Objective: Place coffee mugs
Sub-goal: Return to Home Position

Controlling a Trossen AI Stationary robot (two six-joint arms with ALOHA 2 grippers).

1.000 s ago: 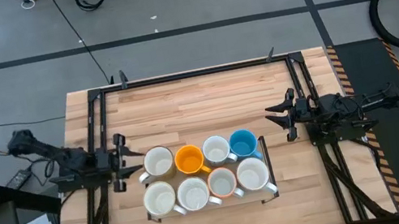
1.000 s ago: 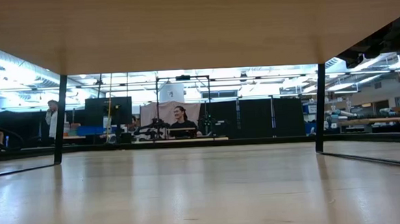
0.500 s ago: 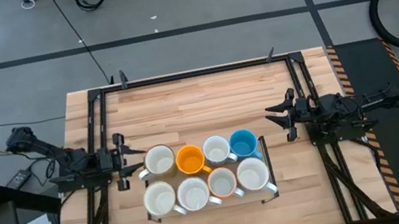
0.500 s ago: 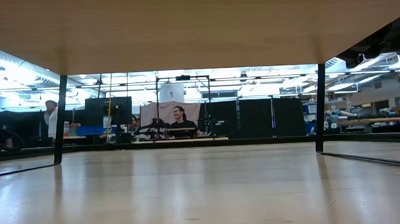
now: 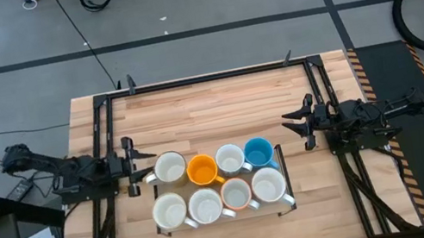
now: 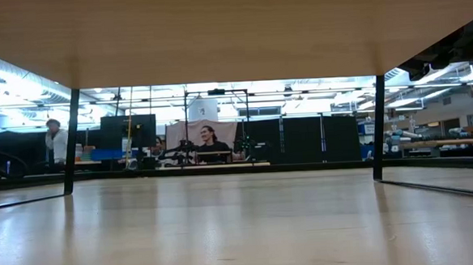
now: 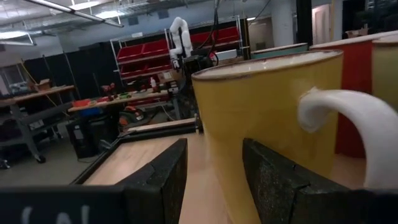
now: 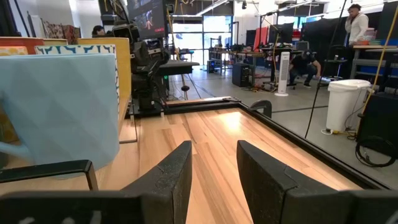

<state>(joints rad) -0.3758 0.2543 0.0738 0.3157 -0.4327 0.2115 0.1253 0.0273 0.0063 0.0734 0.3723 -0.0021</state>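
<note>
Eight coffee mugs stand upright in two rows of several on a black wire rack (image 5: 284,168) at the table's middle. The far row holds a yellow, cream-lined mug (image 5: 170,169), an orange one (image 5: 202,171), a white one (image 5: 229,159) and a blue one (image 5: 258,153). The near row includes a reddish-brown mug (image 5: 235,194). My left gripper (image 5: 128,165) is open, level, just left of the yellow mug (image 7: 267,118), whose white handle (image 7: 348,124) fills its wrist view. My right gripper (image 5: 299,124) is open, right of the blue mug (image 8: 59,106).
A black metal frame (image 5: 205,77) borders the table. Bare wood lies between the mugs and the far edge. The low view shows neither arms nor mugs, only people in the room beyond. The rack's wire (image 8: 50,168) runs beside the blue mug.
The left arm's rear joint has drawn back a little toward the table's left edge, while its gripper has stayed beside the yellow mug. The yellow mug has shifted and turned slightly; the other mugs and the right arm have not moved.
</note>
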